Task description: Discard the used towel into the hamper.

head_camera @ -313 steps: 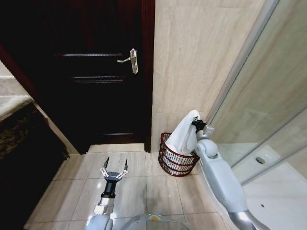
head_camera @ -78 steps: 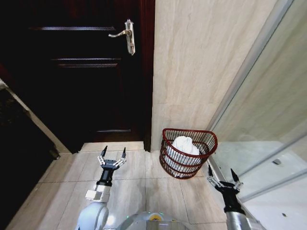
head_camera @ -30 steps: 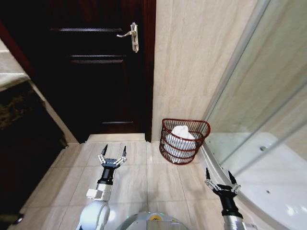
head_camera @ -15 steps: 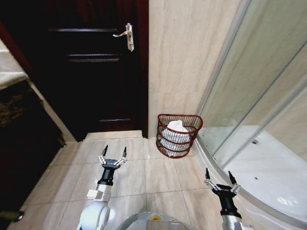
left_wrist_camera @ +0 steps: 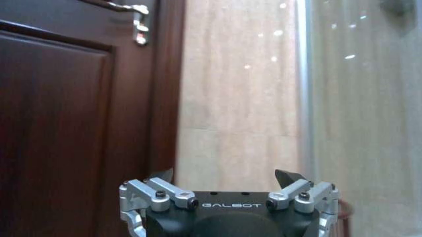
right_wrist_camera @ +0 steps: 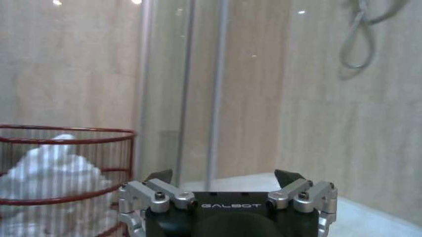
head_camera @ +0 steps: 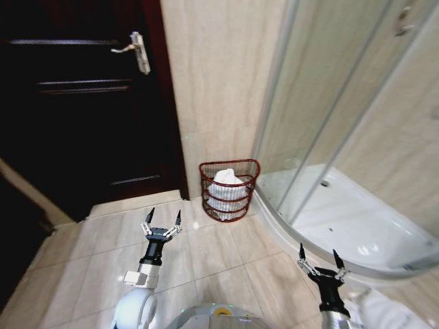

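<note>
— Since half a second ago the whole scene slides left as the camera turns; has anything itself moved?
— No; the hamper (head_camera: pixel 230 190) stands on the tiled floor (head_camera: pixel 206 253) by the wall, at about twelve o'clock from the robot, with the white towel (head_camera: pixel 228 184) heaped inside it (its top just under the rim).
— And the arms?
— Left gripper (head_camera: pixel 162 224) hovers low at eleven o'clock, fingers spread, nothing held. Right gripper (head_camera: pixel 318 262) hangs at two o'clock beside the shower tray (head_camera: pixel 357 226), spread and empty too
</note>
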Robot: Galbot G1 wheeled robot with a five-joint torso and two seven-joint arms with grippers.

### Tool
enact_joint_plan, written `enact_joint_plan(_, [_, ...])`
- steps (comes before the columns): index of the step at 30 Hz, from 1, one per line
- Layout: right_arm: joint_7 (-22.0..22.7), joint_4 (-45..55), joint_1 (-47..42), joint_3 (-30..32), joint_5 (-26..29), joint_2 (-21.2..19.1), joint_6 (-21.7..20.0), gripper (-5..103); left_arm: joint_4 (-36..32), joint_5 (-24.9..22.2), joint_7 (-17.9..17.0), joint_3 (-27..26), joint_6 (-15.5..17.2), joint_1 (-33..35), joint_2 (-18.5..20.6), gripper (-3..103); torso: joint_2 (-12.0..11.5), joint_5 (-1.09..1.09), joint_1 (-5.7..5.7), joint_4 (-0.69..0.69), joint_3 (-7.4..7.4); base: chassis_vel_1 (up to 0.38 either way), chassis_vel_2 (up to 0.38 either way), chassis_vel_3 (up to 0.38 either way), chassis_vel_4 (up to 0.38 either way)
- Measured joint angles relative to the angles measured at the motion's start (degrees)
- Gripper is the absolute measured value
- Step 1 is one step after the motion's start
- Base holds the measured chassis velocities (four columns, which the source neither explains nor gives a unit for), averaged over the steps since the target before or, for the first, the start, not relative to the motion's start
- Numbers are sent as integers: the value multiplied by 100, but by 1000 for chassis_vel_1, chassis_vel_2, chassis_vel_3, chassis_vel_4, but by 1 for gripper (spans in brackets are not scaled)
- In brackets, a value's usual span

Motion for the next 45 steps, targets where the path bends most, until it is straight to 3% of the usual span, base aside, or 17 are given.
enact_joint_plan(11, [-118, 83, -43, 40, -11, -2, -36, 100, 39, -20, -1, 26, -100, -70, -13, 100, 1, -1, 0, 0, 1, -129, -129, -86, -87])
enact_joint_plan(45, [-175, 49, -52, -44, -202, 63, 57, 100, 123, -104, 5, 39, -282, -18, -15, 100, 2, 0, 0, -1, 2, -104, -110, 102, 113])
